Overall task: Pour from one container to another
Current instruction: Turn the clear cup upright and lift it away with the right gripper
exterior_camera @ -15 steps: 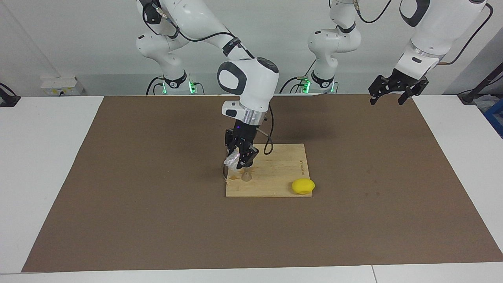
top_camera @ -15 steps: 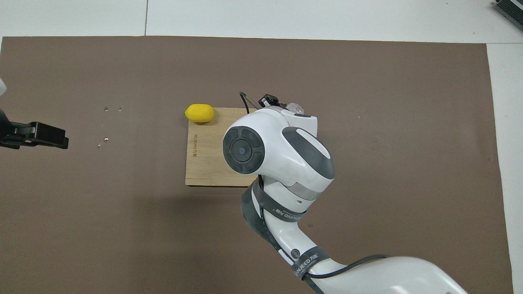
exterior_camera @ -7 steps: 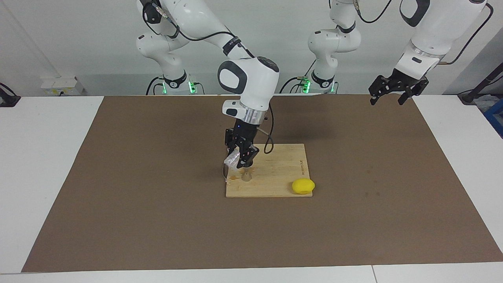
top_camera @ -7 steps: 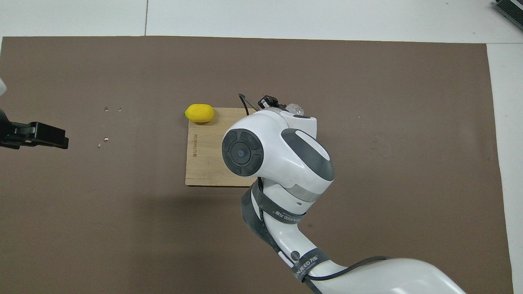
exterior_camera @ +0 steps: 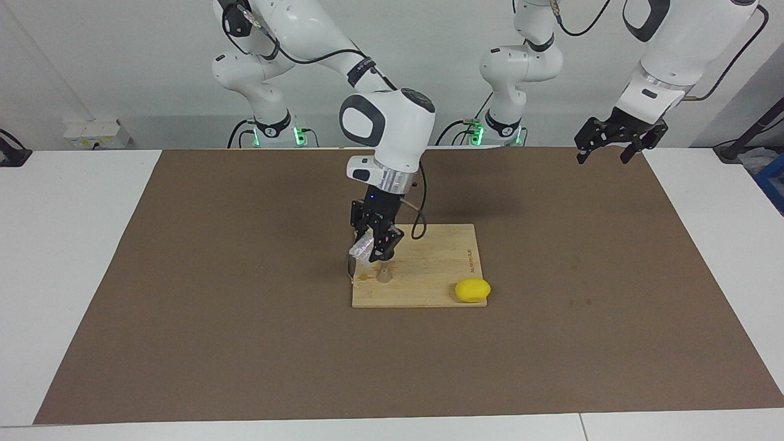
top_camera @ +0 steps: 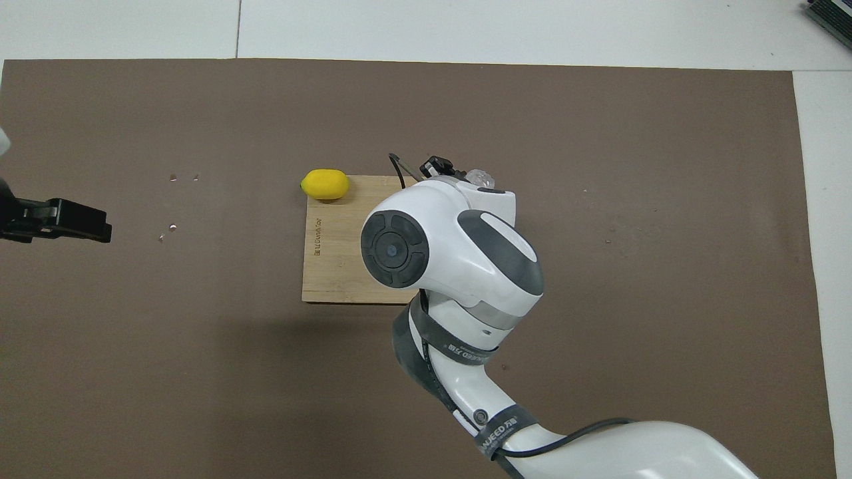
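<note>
A: Clear cup point(exterior_camera: 361, 250) sits tilted in the right gripper point(exterior_camera: 375, 245), held up over the corner of the cutting board point(exterior_camera: 429, 269) toward the right arm's end of the table. Its mouth leans down toward the jigger point(exterior_camera: 384, 274), which stands upright on the board directly below.

B: Any change over the last second?

A: Almost none. Cup, tilt and wrist read the same across the three facing pictures; the forearm shifts by a hair in the overhead view, no more. My reading: the pour is being held at its angle, either mid-stream or finishing. No liquid stream can be made out, and the jigger's fill level is too small to judge.

B: Claw state?

A: Right gripper is clenched on the cup, as tight as it goes here, fingertips on the cup's wall. Cup and jigger look just apart, not touching, though from above the arm hides both apart from a sliver of the cup point(top_camera: 480, 177).

B: Other arm?

A: Left gripper point(exterior_camera: 603, 147) waits with fingers spread, empty, up over the mat toward its own end of the table, well apart from the board.

B: Anything else on the board?

A: Lemon point(exterior_camera: 472, 290) on the board's corner farthest from the robots, toward the left arm's end; it overhangs the edge slightly. Untouched.
</note>
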Tool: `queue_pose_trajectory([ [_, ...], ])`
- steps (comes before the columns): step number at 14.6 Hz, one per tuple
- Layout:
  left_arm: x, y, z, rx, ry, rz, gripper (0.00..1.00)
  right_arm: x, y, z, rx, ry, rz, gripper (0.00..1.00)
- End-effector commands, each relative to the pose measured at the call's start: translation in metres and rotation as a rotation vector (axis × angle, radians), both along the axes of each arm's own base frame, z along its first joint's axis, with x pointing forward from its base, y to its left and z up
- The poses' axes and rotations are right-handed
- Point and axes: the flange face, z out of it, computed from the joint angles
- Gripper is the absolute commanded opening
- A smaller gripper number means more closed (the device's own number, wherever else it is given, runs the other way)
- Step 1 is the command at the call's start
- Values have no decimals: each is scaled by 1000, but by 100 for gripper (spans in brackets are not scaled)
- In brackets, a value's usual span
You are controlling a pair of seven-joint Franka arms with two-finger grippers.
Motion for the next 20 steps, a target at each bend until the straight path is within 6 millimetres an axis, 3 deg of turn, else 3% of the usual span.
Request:
queue_pose_trajectory([
  [1, -7, 2, 2, 21, 4, -2, 100, -4, -4, 8, -19, -18, 30, 0],
  [11, -7, 3, 2, 21, 4, -1, 100, -1, -3, 18, 47, 16, -30, 0],
  [20, -7, 2, 2, 21, 4, -2, 100, 8, -20, 20, 130, 80, -178, 0],
])
